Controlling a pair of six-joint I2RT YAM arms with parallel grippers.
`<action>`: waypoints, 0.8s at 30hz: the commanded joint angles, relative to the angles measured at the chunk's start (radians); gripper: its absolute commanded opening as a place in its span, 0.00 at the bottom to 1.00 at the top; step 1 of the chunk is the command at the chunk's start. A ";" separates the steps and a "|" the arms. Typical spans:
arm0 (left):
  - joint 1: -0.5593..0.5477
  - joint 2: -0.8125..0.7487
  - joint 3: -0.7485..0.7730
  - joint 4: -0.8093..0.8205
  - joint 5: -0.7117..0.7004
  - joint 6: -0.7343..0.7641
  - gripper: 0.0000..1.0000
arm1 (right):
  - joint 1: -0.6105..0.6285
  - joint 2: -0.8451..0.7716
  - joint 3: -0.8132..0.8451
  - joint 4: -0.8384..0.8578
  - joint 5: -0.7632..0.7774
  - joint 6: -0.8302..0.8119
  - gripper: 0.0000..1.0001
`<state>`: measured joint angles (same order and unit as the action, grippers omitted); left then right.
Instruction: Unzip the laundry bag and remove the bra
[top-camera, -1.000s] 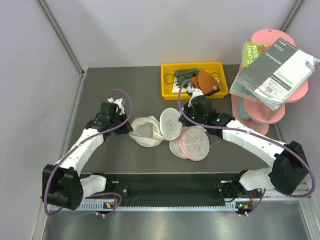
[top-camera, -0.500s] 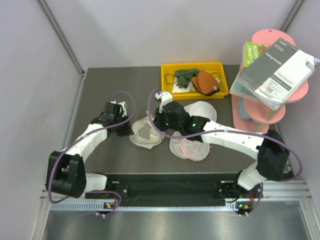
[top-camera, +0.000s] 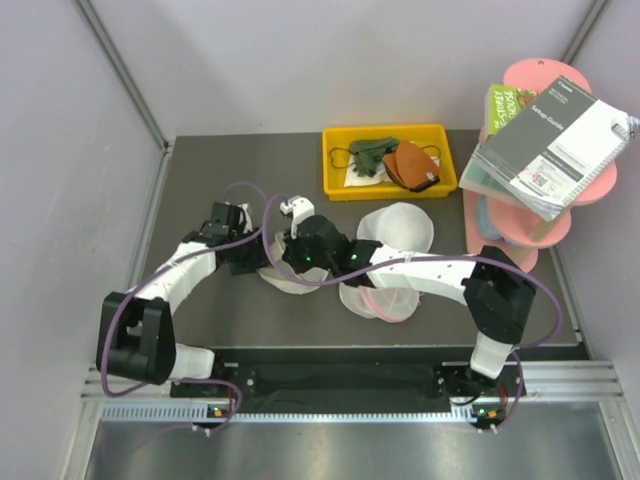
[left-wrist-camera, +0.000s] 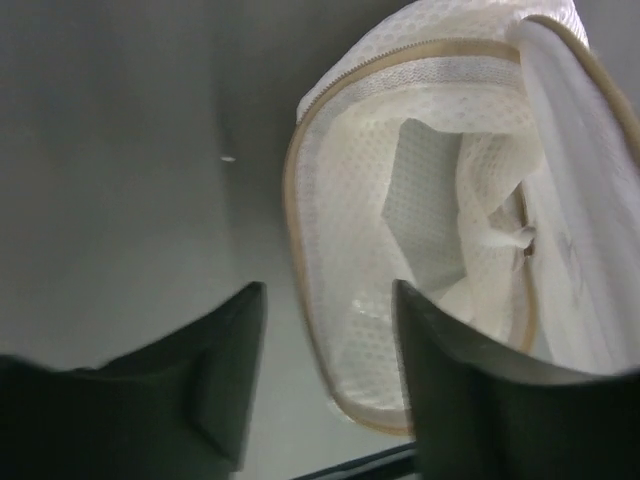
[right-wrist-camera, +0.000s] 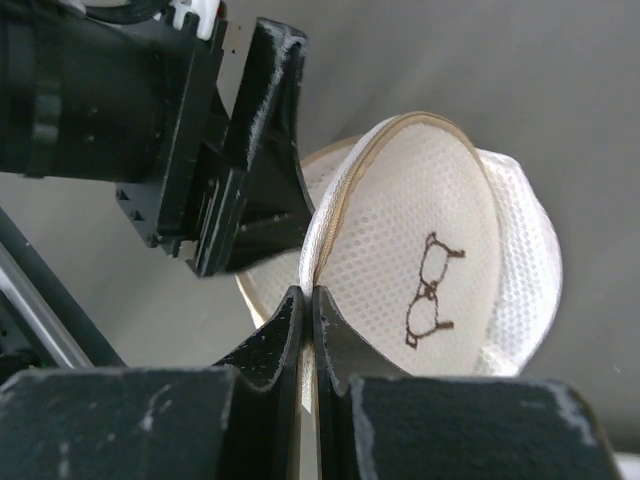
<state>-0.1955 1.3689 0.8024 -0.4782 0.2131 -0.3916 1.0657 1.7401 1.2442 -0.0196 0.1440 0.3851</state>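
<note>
Overhead, right fingers (right-wrist-camera: 308, 330) pinch laundry bag (right-wrist-camera: 420, 260) rim; left fingers (left-wrist-camera: 325, 375) spread beside it.

free: bare table (top-camera: 200, 180) left of laundry bag (left-wrist-camera: 420, 230) | blocked: right arm (top-camera: 420, 270) crosses the bag

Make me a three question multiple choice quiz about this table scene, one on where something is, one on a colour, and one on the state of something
1. Where is the yellow tray?
A. far edge of the table
B. between the arm bases
C. on the pink shelf

2. What colour is the rim of the laundry bag?
A. pink
B. beige-tan
C. blue

3. How is the right end effector?
A. wide open
B. shut on the bag's rim
C. holding a booklet

Answers: 1 A, it sits at the table's back. 2 B, tan edging shows in the left wrist view. 3 B, its fingers pinch the rim.
</note>
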 joint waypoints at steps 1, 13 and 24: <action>0.027 -0.100 0.027 -0.057 -0.063 -0.007 0.70 | 0.022 0.039 0.060 0.058 -0.012 -0.008 0.02; 0.136 -0.260 0.044 -0.158 -0.178 -0.033 0.97 | 0.020 0.124 0.110 0.066 -0.087 0.038 0.32; 0.165 -0.257 0.090 -0.184 -0.204 0.011 0.99 | 0.019 0.102 0.121 0.055 -0.162 -0.012 0.87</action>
<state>-0.0486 1.1278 0.8471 -0.6434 0.0319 -0.4034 1.0771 1.8641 1.3113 0.0135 0.0391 0.4084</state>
